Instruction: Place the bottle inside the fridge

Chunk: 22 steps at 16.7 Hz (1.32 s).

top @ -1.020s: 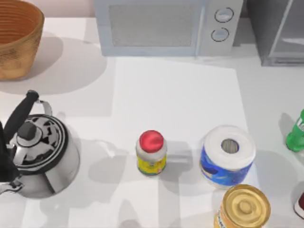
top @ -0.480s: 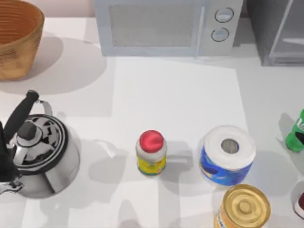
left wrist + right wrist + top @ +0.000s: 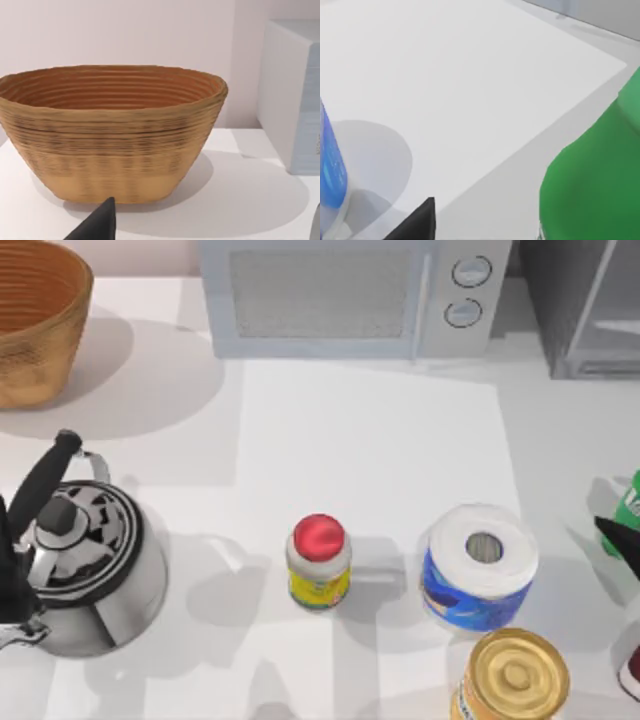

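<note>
On your white bench [image 3: 360,440], the fridge [image 3: 585,305] occupies the back right corner; the wicker basket [image 3: 35,320] sits back left. The bottle [image 3: 628,508] stands at the right edge, the right tool [image 3: 622,540] just beside it, opening indeterminable

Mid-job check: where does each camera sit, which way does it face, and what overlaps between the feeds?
Top view: above the table, looking down; the right gripper pokes in at the right edge beside the bottle.
Left wrist view: low on the left arm, facing the basket; a dark fingertip shows.
Right wrist view: on the right arm, close to the bottle; one fingertip shows.
Shared: the basket, bottle and paper roll recur in the top view.
</note>
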Each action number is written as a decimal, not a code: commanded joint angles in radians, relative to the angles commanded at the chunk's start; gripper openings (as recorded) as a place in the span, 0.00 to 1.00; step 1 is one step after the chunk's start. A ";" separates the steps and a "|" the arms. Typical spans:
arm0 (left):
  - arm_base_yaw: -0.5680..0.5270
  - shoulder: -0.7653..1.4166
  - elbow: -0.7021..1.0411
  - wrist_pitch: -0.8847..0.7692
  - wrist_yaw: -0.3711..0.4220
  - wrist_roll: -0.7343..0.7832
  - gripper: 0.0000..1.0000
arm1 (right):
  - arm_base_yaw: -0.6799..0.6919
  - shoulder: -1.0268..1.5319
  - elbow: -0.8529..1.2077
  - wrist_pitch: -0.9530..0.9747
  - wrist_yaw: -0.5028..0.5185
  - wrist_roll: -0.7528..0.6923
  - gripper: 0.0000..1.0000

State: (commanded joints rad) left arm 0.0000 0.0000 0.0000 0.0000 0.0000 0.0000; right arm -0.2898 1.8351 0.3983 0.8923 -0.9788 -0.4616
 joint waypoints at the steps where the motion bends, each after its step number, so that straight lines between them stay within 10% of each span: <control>1: 0.000 0.000 0.000 0.000 0.000 0.000 1.00 | 0.000 0.000 0.000 0.000 0.000 0.000 1.00; 15: 0.000 0.000 0.000 0.000 0.000 0.000 1.00 | 0.000 0.000 0.000 0.000 0.000 0.000 0.03; 22: 0.000 0.000 0.000 0.000 0.000 0.000 1.00 | 0.000 0.000 0.000 0.000 0.000 0.000 0.01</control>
State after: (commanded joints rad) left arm 0.0000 0.0000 0.0000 0.0000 0.0000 0.0000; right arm -0.2898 1.8351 0.3983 0.8923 -0.9788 -0.4616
